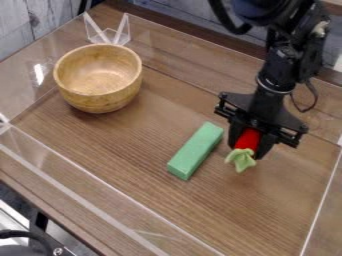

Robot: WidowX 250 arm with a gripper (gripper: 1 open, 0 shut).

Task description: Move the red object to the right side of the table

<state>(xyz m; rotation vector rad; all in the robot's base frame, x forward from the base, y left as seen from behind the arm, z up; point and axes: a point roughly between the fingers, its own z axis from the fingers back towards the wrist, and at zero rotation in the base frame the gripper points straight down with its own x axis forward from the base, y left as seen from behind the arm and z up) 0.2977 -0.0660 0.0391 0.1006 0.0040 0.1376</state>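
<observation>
Along the borders of the desk there stand low transparent walls (40,42), which run at the far side and at the left side of the view. Behind them, in the upper left corner, I can see a grey surface with narrow lines in it (whether it is a wall or a floor, I cannot tell). In the lower left corner there is a dark area (19,222) with some curved, cable-like shapes, and these are too small to name well. The light is soft and rather even, and it leaves pale shine on the transparent edges. At the right border, the clear edging also continues downward, thin and bright. No window shows in this view.
</observation>
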